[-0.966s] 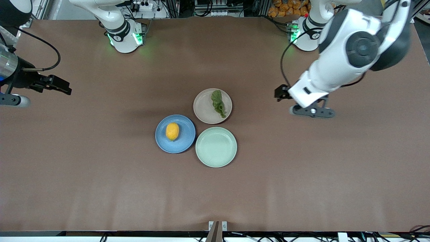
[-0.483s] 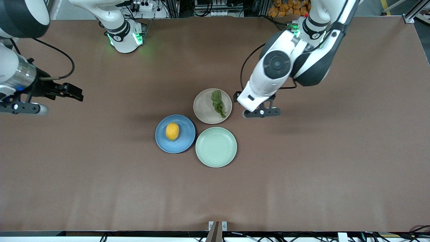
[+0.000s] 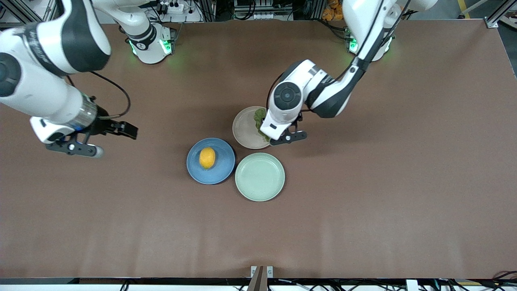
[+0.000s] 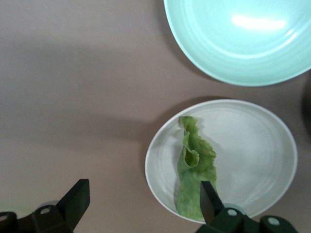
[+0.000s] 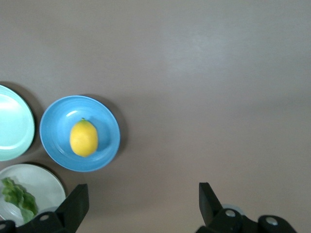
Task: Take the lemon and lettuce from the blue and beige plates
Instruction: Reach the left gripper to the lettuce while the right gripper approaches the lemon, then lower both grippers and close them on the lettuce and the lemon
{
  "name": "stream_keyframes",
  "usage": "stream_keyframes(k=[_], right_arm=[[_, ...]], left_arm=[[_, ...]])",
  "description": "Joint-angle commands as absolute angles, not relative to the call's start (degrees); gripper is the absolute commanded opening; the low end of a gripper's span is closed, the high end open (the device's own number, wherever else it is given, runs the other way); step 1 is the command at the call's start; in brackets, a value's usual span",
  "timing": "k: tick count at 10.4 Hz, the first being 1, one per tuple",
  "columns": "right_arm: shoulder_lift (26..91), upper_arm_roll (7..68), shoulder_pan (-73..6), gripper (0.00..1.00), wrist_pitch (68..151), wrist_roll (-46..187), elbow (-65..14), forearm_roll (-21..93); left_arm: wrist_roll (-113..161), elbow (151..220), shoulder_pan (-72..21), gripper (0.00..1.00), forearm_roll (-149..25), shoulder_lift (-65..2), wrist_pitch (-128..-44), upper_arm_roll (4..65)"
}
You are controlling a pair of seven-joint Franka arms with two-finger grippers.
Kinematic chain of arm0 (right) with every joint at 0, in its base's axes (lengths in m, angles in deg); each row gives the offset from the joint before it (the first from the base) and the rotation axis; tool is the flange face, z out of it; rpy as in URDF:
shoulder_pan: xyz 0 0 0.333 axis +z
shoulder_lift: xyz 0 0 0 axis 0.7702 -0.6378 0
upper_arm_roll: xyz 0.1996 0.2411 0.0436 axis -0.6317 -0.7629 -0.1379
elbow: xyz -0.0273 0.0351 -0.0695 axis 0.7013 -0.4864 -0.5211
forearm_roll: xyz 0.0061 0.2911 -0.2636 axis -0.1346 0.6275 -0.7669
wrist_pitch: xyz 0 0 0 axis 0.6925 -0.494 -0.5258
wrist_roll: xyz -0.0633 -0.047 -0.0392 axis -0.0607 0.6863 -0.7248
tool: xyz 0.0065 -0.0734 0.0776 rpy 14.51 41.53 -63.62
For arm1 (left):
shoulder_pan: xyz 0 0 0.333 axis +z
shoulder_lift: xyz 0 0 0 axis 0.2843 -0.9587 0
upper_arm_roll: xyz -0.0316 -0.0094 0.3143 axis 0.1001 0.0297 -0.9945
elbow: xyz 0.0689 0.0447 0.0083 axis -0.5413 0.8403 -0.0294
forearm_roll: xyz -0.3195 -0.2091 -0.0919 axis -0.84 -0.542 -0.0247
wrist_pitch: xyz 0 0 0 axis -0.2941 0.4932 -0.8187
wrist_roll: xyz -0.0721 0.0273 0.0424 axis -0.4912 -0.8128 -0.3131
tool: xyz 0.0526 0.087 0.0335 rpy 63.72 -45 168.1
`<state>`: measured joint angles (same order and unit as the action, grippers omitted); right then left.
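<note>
Nearest my front camera sits the mint-green plate, bare, its rim just beside both other plates; a step farther, toward the right arm's end of the table, I have the blue plate with the lemon resting on it near its middle; farther again lies the beige plate, and the lettuce lies on it along the edge toward the left arm's end; nothing stands on either fruit or leaf, and I see brown table around the three plates.

The left gripper hangs over the beige plate's edge, its wrist covering part of the leaf from the front camera; in the left wrist view its fingers are spread wide, one over bare table and the other over the leaf's end, holding nothing; the left arm reaches down from its base with the elbow bent above the plate.

The right gripper hovers over bare table well apart from the blue plate, toward the right arm's end; in the right wrist view its fingers stand wide apart and hold nothing, the lemon visible off to one side; the right arm curves in from the table's end, forearm roughly level.
</note>
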<state>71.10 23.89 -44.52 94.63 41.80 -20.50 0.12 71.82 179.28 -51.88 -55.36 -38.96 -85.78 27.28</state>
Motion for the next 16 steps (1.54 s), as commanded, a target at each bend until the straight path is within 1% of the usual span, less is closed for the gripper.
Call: stream_keyframes(k=[1, 3, 4, 6, 9, 11, 13, 14, 15, 16], right_arm=[[68.5, 20.7, -44.5, 1.00, 101.7, 37.3, -23.8, 0.3], [66.1, 18.1, -44.1, 1.00, 109.9, 32.2, -27.4, 0.3], [64.1, 17.4, -43.5, 1.00, 112.6, 29.4, -27.5, -0.4], [61.3, 16.7, -42.5, 1.00, 117.4, 26.3, -28.0, -1.3], [58.4, 15.2, -41.8, 1.00, 125.8, 23.2, -32.3, -6.2], [56.3, 15.2, -40.2, 1.00, 127.8, 21.4, -33.1, -7.3], [54.0, 14.6, -39.6, 1.00, 129.4, 14.7, -33.2, -13.0], [53.3, 13.8, -39.6, 1.00, 129.9, 13.0, -33.2, -14.2], [52.8, 13.7, -39.4, 1.00, 129.9, 12.5, -33.2, -14.5], [52.5, 13.7, -39.0, 1.00, 130.0, 11.9, -33.2, -15.1]], left_arm=[[74.6, 178.0, -54.8, 1.00, -52.7, -42.5, -88.2, 26.8], [74.7, 178.0, -56.2, 1.00, -52.4, -44.7, -91.9, 26.8], [75.4, 178.0, -56.5, 1.00, -52.4, -45.4, -93.8, 26.8], [75.4, 178.0, -57.6, 1.00, -52.3, -47.1, -94.9, 26.8], [75.5, 178.0, -58.6, 1.00, -52.4, -48.4, -96.2, 26.7], [75.5, 177.9, -59.4, 1.00, -52.0, -49.4, -96.3, 26.4], [75.5, 177.9, -59.6, 1.00, -51.1, -49.8, -96.6, 26.4], [75.5, 177.9, -59.6, 0.95, -50.4, -49.8, -96.6, 26.3], [75.5, 177.9, -59.6, 0.42, -50.0, -49.9, -96.6, 26.4], [75.5, 177.9, -59.5, 0.00, -50.0, -49.9, -96.6, 26.4]])
